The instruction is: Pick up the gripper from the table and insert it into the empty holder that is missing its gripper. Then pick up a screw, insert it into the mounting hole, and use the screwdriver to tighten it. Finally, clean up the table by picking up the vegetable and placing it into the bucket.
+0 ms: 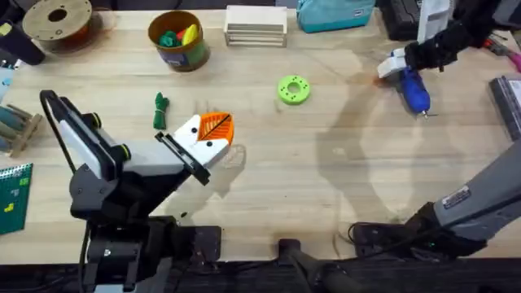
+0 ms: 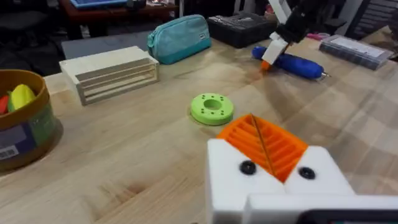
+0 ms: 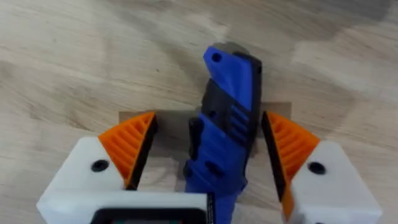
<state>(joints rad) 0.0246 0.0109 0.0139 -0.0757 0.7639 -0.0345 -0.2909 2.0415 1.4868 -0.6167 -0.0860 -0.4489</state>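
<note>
The blue screwdriver (image 1: 415,91) lies on the table (image 1: 326,179) at the far right. My right gripper (image 3: 208,149) stands open astride it, with one orange pad on each side and a gap to both. Near the table's middle left, my left gripper (image 1: 210,133) is shut with its orange pads (image 2: 264,146) pressed together and nothing between them. Both of its white holder blocks (image 2: 230,180) carry an orange ribbed piece and a dark screw head (image 2: 247,167). The dark green vegetable (image 1: 160,110) lies on the wood just left of the left gripper. The bucket (image 1: 177,39) stands at the back left.
The bucket holds a green and a yellow toy piece. A lime-green disc (image 1: 294,89) lies mid-table. A wooden rack (image 1: 256,24) and a teal pouch (image 1: 334,12) stand along the back edge, and a brown spool (image 1: 57,20) sits in the far left corner.
</note>
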